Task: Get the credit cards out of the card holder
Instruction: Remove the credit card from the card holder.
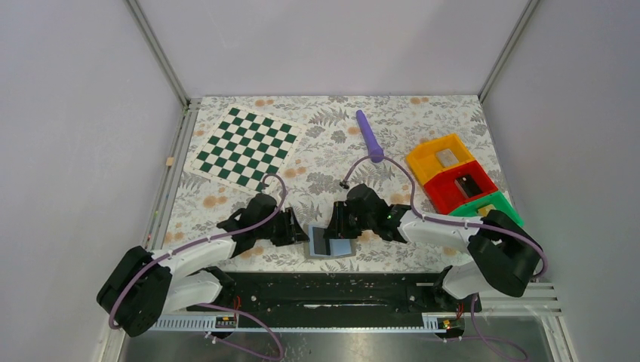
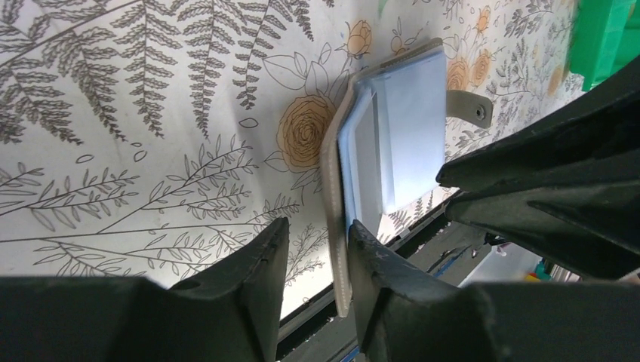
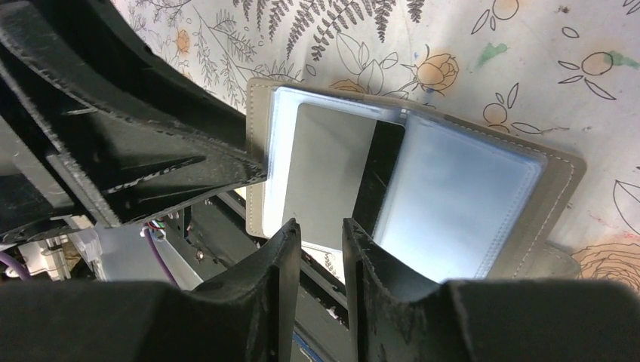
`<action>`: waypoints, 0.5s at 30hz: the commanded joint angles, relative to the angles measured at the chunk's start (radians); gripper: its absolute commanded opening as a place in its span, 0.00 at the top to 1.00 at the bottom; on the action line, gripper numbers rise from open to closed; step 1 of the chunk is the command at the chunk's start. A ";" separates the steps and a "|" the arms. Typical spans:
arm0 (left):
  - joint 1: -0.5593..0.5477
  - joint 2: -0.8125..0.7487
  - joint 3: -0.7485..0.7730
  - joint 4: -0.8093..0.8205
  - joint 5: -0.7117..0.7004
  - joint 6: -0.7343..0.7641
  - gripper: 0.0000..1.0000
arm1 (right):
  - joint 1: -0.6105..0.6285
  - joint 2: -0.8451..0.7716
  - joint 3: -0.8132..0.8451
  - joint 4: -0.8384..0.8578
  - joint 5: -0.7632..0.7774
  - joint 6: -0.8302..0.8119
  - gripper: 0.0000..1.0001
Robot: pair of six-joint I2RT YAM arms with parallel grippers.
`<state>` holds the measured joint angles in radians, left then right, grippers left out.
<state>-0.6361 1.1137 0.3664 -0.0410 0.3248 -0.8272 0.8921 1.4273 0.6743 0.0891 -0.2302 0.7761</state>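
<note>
Up close, the left pincer [image 2: 317, 226] sits narrowly parted, straddling the left leaf's edge of the card holder [image 2: 404, 128], spread open on the floral surface [image 2: 136, 151]. The right pincer [image 3: 321, 225], slightly parted too, hovers at the credit card [image 3: 332, 170] in that leaf.

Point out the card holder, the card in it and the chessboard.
card holder [image 3: 468, 204], right wrist view, blue inner face beside the card.
card [image 3: 336, 177], right wrist view, middle of its face.
chessboard [image 1: 247, 147], top external view, its centre.
</note>
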 commanded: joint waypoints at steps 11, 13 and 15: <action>-0.005 -0.108 0.061 -0.011 -0.023 0.003 0.59 | -0.036 0.068 -0.050 0.137 -0.055 0.039 0.69; -0.005 -0.088 0.041 0.033 0.010 -0.003 0.62 | -0.040 0.072 -0.061 0.141 -0.048 0.039 0.69; -0.006 -0.061 0.026 0.073 0.030 -0.010 0.67 | -0.044 0.077 -0.069 0.148 -0.047 0.040 0.69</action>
<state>-0.6361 1.0210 0.4046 -0.0834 0.3035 -0.8322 0.8619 1.4910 0.6228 0.1955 -0.2749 0.8097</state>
